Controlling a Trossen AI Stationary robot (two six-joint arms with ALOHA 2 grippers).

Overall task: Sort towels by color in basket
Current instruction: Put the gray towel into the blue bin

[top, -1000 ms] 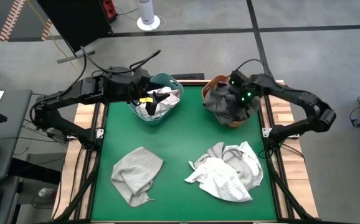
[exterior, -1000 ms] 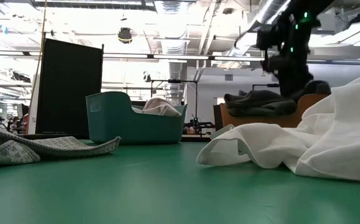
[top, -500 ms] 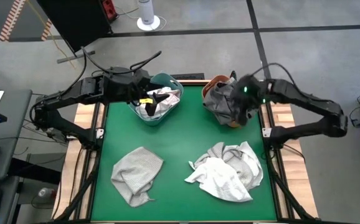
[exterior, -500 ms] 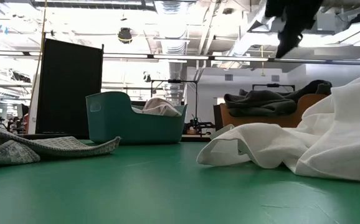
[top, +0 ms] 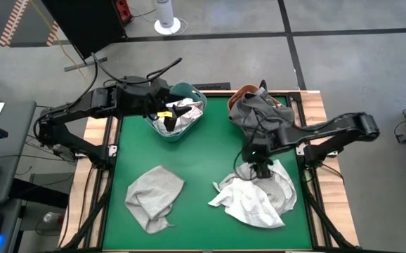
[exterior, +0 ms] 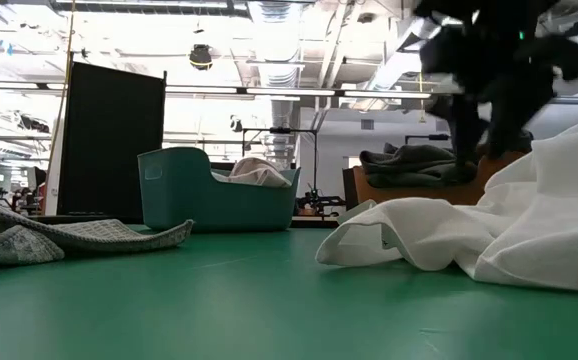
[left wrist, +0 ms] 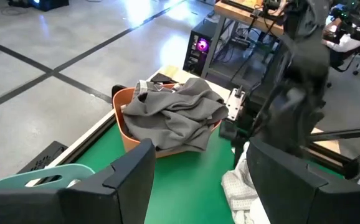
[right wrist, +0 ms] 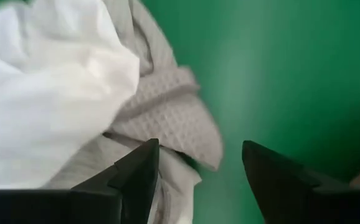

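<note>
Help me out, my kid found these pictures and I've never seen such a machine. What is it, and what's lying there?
It is a robot with two dark arms at a green table. One picture looks straight down, one looks level across the tabletop, and two come from cameras on the wrists. A teal basket holds pale towels; an orange basket holds dark grey towels. On the table lie a light grey towel and a heap of white towels. The left gripper sits over the teal basket. The right gripper hangs just above the white heap, jaws open, holding nothing.
</note>
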